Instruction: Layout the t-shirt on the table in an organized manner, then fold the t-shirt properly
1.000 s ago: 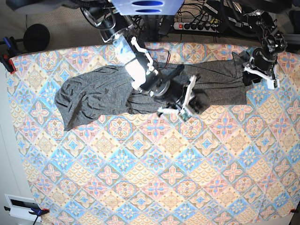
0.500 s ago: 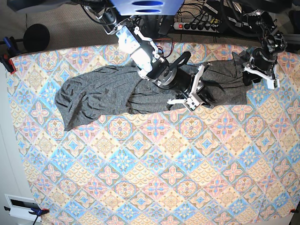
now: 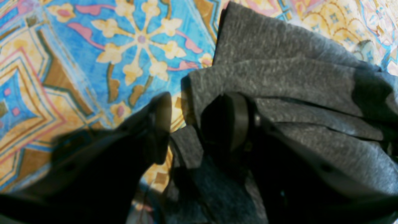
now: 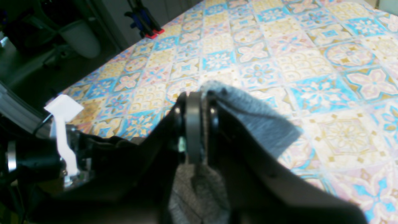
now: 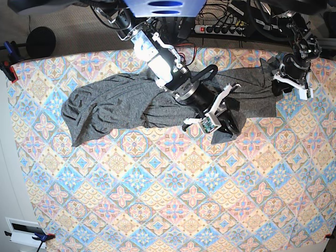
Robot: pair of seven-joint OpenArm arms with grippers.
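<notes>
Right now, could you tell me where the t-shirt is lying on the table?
In the base view the t-shirt lies bunched across the table's far half, spanning left to right, with the right hand pinching its near edge, toward the right end.

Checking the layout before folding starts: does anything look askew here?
Yes. The t-shirt lies bunched and twisted into a long wrinkled band along the table's far side, not spread flat. The right end effector pinches a fold of it.

I count one t-shirt (image 5: 115,102), one table (image 5: 157,199), and my two grippers, left (image 5: 290,86) and right (image 5: 220,118).
</notes>
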